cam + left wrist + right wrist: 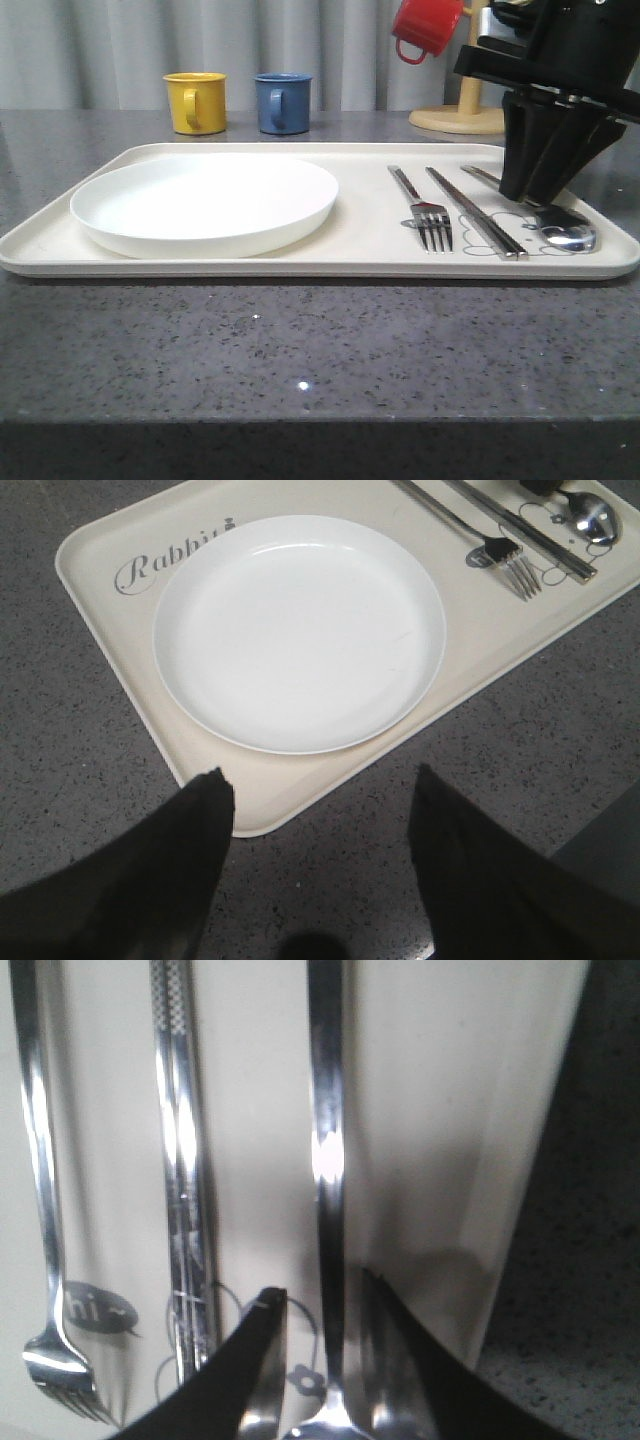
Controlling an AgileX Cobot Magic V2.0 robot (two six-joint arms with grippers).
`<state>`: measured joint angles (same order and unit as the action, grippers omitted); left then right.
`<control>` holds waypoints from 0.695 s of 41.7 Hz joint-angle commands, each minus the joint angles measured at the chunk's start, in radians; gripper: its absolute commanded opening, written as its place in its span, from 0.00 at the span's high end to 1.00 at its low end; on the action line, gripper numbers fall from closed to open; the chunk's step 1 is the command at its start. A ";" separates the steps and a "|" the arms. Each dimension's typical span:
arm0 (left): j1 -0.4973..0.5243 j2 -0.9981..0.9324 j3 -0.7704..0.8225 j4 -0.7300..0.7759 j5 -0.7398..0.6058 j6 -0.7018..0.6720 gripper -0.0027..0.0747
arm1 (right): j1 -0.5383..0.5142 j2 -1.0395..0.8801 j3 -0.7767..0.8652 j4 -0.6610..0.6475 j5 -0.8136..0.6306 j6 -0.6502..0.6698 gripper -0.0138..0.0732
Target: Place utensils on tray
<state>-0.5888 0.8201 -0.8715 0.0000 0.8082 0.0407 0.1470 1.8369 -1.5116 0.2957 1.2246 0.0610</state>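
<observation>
On your left, the left gripper (320, 870) hangs over the speckled grey counter (300, 350) just off the cream rectangular tray (370, 255), fingers wide, empty. Round white plate (205, 205) fills the tray's left half. To its right: silver four-tined fork (425, 212), flat silver chopsticks (476, 212), then long-handled silver spoon (565, 232). Right gripper (322, 1305) straddles the spoon handle w/ a narrow gap; can't tell if it's touching.
</observation>
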 commanded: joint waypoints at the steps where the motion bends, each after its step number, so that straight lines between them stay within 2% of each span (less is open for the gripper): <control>1: -0.006 -0.007 -0.025 0.000 -0.069 -0.009 0.45 | 0.001 -0.055 -0.033 0.005 0.053 -0.027 0.55; 10: -0.006 -0.007 -0.025 0.000 -0.069 -0.009 0.45 | 0.035 -0.182 -0.034 -0.005 0.042 -0.159 0.55; 15: -0.006 -0.007 -0.025 0.000 -0.069 -0.009 0.45 | 0.089 -0.283 -0.014 -0.065 0.039 -0.227 0.55; 19: -0.006 -0.007 -0.025 0.000 -0.069 -0.009 0.45 | 0.128 -0.378 0.032 -0.121 0.017 -0.231 0.55; 29: -0.006 -0.007 -0.025 0.000 -0.069 -0.009 0.45 | 0.220 -0.670 0.210 -0.153 -0.117 -0.232 0.55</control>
<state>-0.5888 0.8201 -0.8715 0.0000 0.8082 0.0407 0.3383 1.2768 -1.3252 0.1560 1.1718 -0.1556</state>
